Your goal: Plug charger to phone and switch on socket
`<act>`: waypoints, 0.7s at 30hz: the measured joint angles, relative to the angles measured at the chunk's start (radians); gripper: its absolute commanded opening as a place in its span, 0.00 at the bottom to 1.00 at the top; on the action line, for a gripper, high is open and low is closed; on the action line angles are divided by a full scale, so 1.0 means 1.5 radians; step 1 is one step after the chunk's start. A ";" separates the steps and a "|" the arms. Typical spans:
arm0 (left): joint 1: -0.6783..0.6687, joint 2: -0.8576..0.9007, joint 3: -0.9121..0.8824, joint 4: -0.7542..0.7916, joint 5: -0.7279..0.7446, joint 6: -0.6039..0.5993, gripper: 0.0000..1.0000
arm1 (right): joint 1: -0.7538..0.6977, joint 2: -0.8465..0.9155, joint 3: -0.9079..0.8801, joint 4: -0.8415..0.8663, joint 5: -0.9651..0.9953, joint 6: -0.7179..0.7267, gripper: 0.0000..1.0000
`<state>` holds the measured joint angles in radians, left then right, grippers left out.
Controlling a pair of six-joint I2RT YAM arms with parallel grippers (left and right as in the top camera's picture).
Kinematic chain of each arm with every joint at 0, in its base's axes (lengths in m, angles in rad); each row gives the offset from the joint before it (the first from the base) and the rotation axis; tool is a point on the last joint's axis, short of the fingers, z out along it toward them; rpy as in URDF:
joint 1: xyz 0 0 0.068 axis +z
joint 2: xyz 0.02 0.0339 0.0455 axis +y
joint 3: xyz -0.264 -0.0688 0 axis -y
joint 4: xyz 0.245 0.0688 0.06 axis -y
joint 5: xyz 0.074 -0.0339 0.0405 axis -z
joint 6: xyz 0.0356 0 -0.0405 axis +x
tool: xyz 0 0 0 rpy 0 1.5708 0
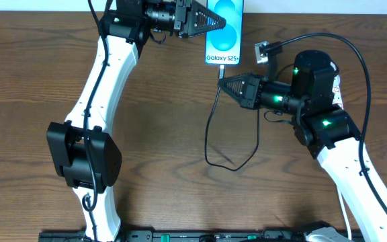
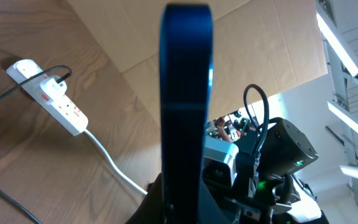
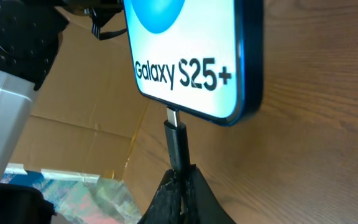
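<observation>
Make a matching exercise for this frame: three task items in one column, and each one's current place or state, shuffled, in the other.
Column one
1. phone
2. charger plug
3. socket

Column two
A. lying on the wooden table with a white adaptor plugged in
B. gripped by the left fingers
C. pinched in the right fingers, metal tip at the phone's bottom edge

Pairs: 1-B, 2-C, 3-A
</observation>
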<state>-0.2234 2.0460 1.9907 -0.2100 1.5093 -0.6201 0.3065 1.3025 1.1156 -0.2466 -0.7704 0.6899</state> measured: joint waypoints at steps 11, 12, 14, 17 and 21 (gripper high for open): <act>0.000 0.000 0.000 -0.011 -0.002 0.001 0.07 | 0.000 0.000 0.001 -0.005 0.007 -0.002 0.02; 0.000 0.000 0.000 -0.012 -0.002 0.001 0.07 | 0.000 0.000 0.001 -0.007 0.009 -0.002 0.01; 0.000 0.000 0.000 -0.012 -0.002 0.001 0.07 | 0.000 0.000 0.001 -0.009 0.013 -0.002 0.02; 0.000 0.000 0.000 -0.012 -0.002 0.000 0.07 | 0.000 0.000 0.001 -0.009 0.016 -0.002 0.01; 0.000 0.000 0.000 -0.012 -0.002 0.000 0.07 | 0.000 0.000 0.001 -0.010 0.016 -0.002 0.02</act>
<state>-0.2234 2.0460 1.9907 -0.2276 1.5070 -0.6197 0.3069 1.3025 1.1175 -0.2611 -0.7460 0.6872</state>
